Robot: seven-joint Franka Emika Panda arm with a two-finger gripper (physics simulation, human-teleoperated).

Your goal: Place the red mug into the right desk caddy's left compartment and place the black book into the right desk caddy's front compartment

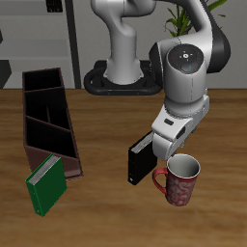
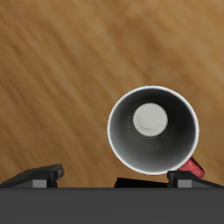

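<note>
Red mug (image 2: 153,128) upright below spread fingers (image 2: 39,175), bare wood around.

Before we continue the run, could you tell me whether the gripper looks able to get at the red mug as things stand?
Probably yes: the gripper hangs open above the red mug, whose mouth is uncovered; the black book stands close beside it but not over it.

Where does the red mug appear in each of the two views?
Exterior view: the red mug stands upright near the table's front edge, beside the black book.
Wrist view: seen from above, its grey inside faces the camera.
Shared landmark: the mug's red handle.
</note>
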